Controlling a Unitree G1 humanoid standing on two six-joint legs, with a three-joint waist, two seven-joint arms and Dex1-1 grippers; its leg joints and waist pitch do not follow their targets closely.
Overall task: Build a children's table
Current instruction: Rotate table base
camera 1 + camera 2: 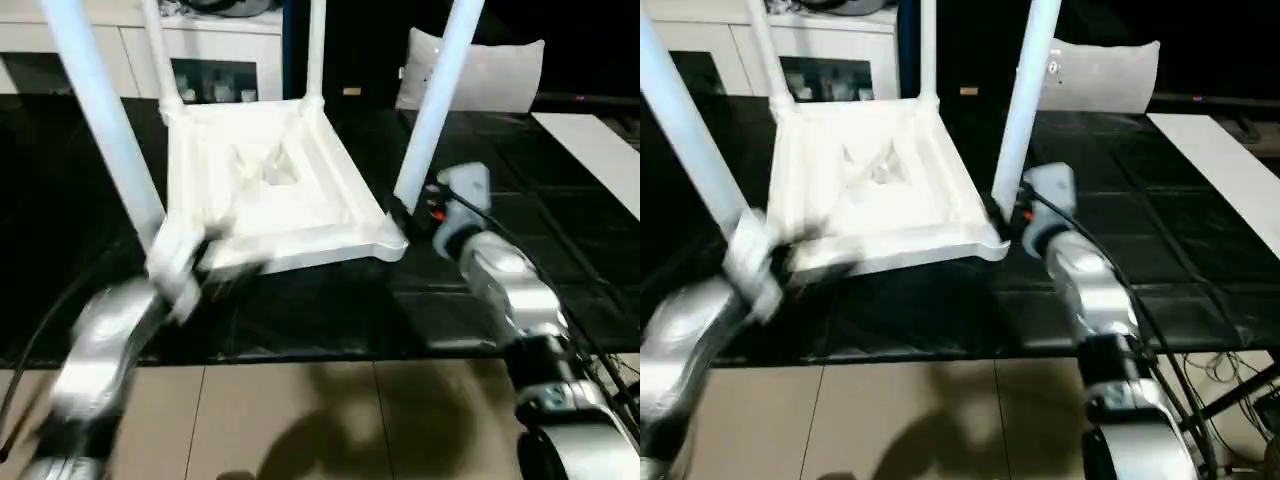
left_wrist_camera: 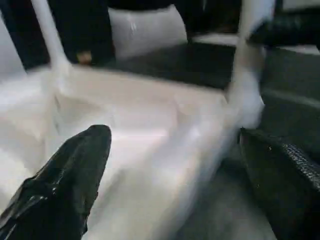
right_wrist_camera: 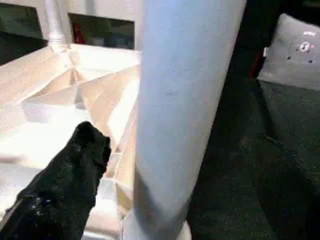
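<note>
The table (image 1: 270,190) lies upside down on the black-covered work table, all four legs (image 1: 440,95) sticking up. The left gripper (image 2: 165,175) and right gripper (image 3: 125,165) are both wide open, holding nothing. A bump could tip the table or knock a near leg loose (they may only be pushed in).
</note>
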